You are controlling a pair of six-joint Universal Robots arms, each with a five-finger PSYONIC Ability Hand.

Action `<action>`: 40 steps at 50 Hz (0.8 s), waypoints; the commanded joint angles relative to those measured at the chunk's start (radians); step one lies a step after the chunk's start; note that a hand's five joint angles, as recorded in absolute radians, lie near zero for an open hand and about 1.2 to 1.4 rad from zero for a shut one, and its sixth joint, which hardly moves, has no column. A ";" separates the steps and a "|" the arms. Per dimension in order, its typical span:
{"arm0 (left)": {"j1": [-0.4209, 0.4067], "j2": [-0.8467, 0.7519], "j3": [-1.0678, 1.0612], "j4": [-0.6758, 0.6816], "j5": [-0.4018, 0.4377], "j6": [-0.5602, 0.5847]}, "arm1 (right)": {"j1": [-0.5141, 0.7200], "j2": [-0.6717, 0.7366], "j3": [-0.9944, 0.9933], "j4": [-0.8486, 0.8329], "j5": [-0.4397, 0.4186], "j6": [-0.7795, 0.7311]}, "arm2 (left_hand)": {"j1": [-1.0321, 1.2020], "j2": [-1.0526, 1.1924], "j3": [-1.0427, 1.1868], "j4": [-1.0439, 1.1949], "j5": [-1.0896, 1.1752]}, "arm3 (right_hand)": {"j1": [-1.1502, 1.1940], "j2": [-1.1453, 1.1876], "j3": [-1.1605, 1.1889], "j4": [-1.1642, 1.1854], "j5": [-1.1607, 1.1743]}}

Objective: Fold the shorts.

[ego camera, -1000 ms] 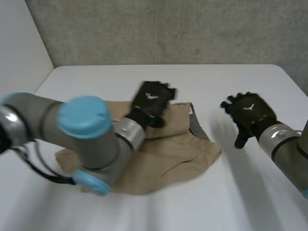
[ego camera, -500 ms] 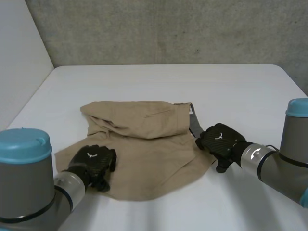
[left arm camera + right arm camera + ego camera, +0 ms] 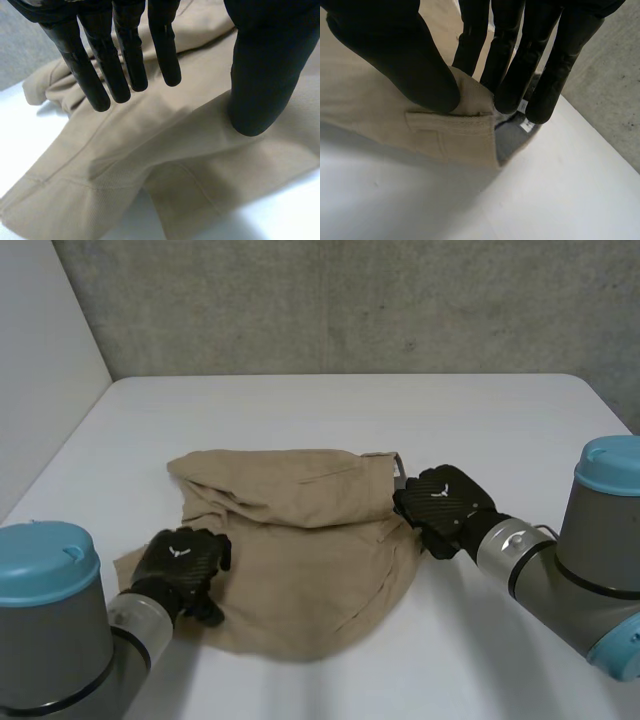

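We've got the tan shorts (image 3: 310, 550) half-folded in the middle of the table (image 3: 480, 420). Our right hand (image 3: 440, 505) pinches the waistband edge between thumb and fingers (image 3: 509, 65). Our left hand (image 3: 182, 562) is spread at the near-left edge, thumb touching cloth. The danger: a right-side pull drags everything, because the left grips nothing.

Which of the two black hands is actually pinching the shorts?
The right hand, at the waistband corner: its thumb and fingers squeeze a bunch of the shorts between them. The left hand only hovers with straight fingers, thumb touching the fabric.
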 commanded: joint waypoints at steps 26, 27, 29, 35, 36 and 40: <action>0.110 0.472 0.406 -0.422 0.290 0.003 | 0.003 -0.431 -0.279 0.550 0.147 -0.057 | 0.773 0.783 0.780 0.781 0.790 | 0.445 0.226 0.219 0.208 0.239; 0.121 0.466 0.425 -0.445 0.307 0.003 | 0.005 -0.436 -0.279 0.563 0.146 -0.058 | 0.773 0.783 0.780 0.781 0.790 | 0.445 0.226 0.219 0.208 0.239; 0.131 0.442 0.435 -0.460 0.319 0.003 | 0.000 -0.430 -0.268 0.579 0.139 -0.061 | 0.773 0.783 0.780 0.781 0.790 | 0.445 0.226 0.219 0.208 0.239; 0.142 0.166 0.468 -0.463 0.323 0.012 | 0.016 -0.272 -0.228 0.565 0.142 -0.083 | 0.773 0.783 0.780 0.781 0.790 | 0.445 0.226 0.219 0.208 0.239; 0.141 0.126 0.480 -0.463 0.319 0.015 | 0.019 -0.237 -0.236 0.562 0.145 -0.090 | 0.773 0.783 0.780 0.781 0.790 | 0.445 0.226 0.219 0.208 0.239; 0.142 -0.101 0.592 -0.467 0.307 0.036 | 0.026 -0.102 -0.293 0.533 0.149 -0.095 | 0.773 0.783 0.780 0.781 0.790 | 0.445 0.226 0.219 0.208 0.239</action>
